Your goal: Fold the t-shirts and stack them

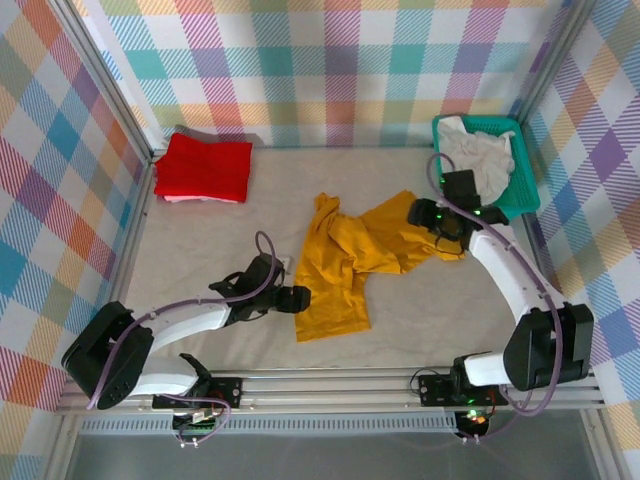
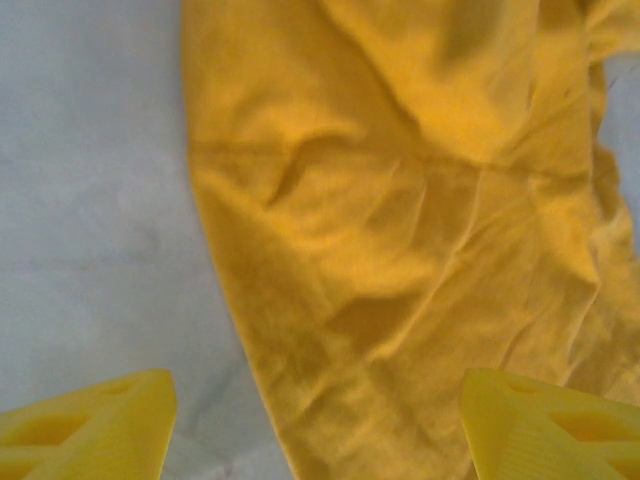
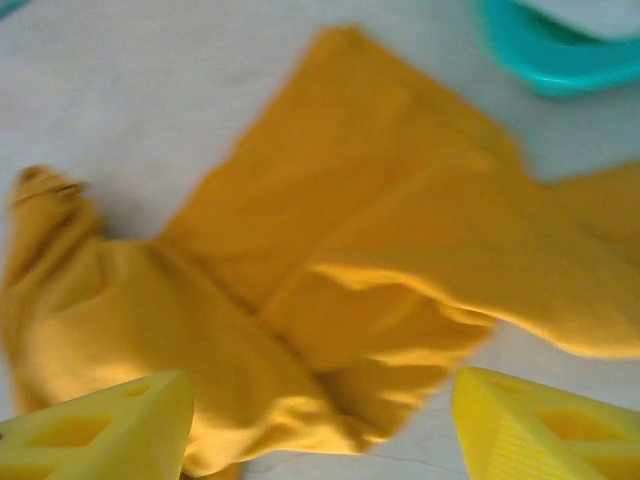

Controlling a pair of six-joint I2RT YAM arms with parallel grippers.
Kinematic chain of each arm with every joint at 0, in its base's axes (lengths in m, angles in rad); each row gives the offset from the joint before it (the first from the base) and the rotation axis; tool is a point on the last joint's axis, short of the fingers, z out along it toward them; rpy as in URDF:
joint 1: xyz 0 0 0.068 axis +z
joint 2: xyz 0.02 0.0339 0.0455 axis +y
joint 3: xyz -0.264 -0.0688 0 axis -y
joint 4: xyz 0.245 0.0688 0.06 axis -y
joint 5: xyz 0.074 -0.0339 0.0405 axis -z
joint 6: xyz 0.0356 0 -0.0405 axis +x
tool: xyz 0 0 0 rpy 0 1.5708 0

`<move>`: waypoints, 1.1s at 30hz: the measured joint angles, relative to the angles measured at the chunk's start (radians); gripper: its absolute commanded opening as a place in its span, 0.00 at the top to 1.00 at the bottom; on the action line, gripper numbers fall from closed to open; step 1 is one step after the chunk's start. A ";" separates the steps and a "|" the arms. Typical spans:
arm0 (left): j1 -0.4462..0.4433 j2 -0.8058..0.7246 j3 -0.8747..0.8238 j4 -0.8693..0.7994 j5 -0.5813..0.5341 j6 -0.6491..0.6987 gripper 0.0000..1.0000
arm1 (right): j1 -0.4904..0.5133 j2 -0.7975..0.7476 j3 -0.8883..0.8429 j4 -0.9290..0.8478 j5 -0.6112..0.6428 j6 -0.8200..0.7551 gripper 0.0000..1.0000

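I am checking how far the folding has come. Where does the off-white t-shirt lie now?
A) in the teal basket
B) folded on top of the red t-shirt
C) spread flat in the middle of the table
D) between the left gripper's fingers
A: the off-white t-shirt lies crumpled inside the teal basket in the far right corner.

Dead centre on the table (image 1: 200,250), sprawled from the near edge out toward the far right: the middle t-shirt (image 1: 345,265), with the left gripper (image 1: 300,298) right at its near-left edge and the right gripper (image 1: 428,214) over its far-right end. Back in the far-left corner, well apart from all that, tucked where the back and left walls (image 1: 340,70) meet, lying flat on the table: the folded t-shirt (image 1: 205,167). Over in the far-right corner, just behind the right gripper, sitting on the table: the basket (image 1: 527,195), and heaped inside it, the third t-shirt (image 1: 480,150).
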State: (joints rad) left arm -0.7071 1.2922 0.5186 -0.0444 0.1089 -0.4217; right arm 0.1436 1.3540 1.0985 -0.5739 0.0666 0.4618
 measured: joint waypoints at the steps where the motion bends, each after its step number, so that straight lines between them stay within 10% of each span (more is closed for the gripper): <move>1: -0.010 -0.006 -0.015 0.003 0.008 -0.016 0.28 | -0.033 0.000 -0.011 -0.005 0.001 0.003 0.31; 13: -0.090 0.041 -0.055 0.048 0.018 -0.085 0.47 | -0.296 0.150 -0.114 0.058 -0.081 0.033 0.31; 20: -0.087 0.099 -0.021 -0.003 -0.052 -0.077 1.00 | -0.335 0.237 -0.148 0.134 -0.138 0.045 0.33; 33: -0.051 -0.124 -0.012 0.035 -0.164 -0.063 1.00 | -0.346 0.290 -0.147 0.188 -0.253 0.046 1.00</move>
State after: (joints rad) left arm -0.7578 1.1687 0.5068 -0.0093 -0.0551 -0.4847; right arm -0.2020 1.6440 0.9516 -0.3862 -0.1860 0.5079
